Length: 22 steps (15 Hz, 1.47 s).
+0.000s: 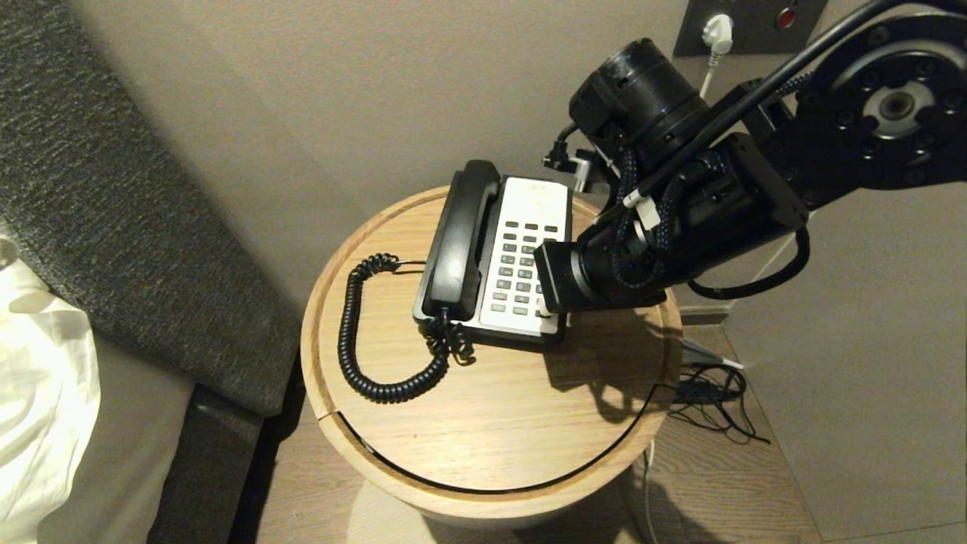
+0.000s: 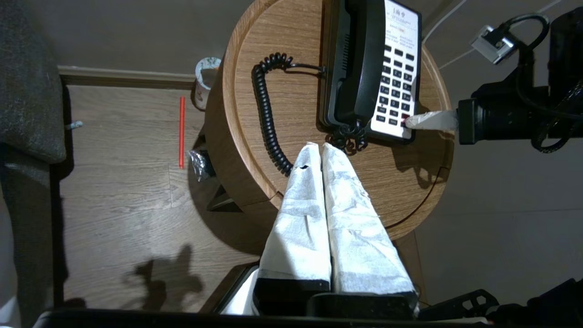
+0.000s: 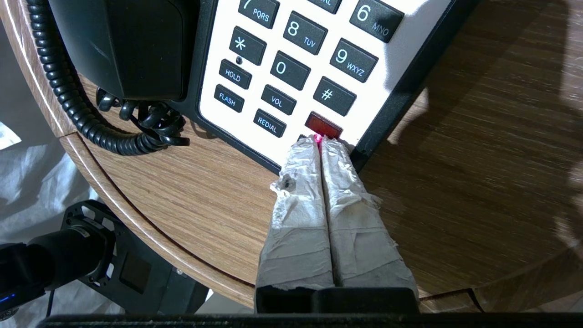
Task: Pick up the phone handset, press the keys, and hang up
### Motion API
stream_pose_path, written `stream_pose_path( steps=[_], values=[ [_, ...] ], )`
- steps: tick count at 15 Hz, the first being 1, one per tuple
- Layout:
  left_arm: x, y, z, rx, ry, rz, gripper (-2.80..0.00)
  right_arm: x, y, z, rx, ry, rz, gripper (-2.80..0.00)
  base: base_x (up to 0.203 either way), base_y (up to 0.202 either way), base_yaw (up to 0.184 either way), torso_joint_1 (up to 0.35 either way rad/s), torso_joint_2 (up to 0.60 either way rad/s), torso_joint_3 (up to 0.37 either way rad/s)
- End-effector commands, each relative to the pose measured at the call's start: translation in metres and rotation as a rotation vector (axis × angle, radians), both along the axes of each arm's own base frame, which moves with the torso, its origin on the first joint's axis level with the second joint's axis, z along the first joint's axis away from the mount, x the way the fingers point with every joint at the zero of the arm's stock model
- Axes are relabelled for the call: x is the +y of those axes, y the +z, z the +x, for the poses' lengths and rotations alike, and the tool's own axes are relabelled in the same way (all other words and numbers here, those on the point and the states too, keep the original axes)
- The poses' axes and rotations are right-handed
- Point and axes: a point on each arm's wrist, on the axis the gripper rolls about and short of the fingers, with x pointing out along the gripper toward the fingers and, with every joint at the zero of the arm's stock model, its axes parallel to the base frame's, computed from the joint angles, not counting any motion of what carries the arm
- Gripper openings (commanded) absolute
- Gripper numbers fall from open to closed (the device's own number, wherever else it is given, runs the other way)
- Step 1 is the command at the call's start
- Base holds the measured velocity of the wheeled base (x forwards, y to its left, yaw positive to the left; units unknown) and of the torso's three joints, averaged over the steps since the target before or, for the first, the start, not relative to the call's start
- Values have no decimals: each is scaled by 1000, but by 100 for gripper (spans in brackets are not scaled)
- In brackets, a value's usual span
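Observation:
The black phone handset lies in its cradle on the left side of the black-and-white phone base. Its coiled cord loops over the table to the left. My right gripper is shut, its taped tips pressed together on the near right corner of the keypad, just below the red key, with a red glow between them. Seen from the left wrist, that gripper's fingers reach in from the side onto the same corner. My left gripper is shut and empty, held up in front of the table's near edge, short of the handset.
The phone sits on a round wooden table with a raised rim. A grey upholstered bed side stands to the left. A wall socket with a white plug and loose cables on the floor are to the right. A red stick lies on the floor.

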Motion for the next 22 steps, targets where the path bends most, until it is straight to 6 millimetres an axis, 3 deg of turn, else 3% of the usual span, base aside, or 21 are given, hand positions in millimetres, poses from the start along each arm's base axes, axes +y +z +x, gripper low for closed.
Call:
stream_pose_path(
  steps=[1,7,11,17,22],
  values=[
    [0,-1,0,7,2,-1,-280,1,-4,2,16,-6,-11,-280,0,0,0,0,0,0],
    [2,-6,-2,12,3,4,-280,-1,0,0,2,-4,-3,-280,0,0,0,0,0,0],
    [4,-8,-5,13,14,2,-280,-19,33,-26,-58,8,63,-280,0,0,0,0,0,0],
    [15,-31,-13,43,126,18,-280,-77,86,-80,-155,-51,172,-280,0,0,0,0,0,0],
    [27,-43,-31,34,278,-37,-280,-153,107,-148,-250,-127,249,-280,0,0,0,0,0,0]
  ],
)
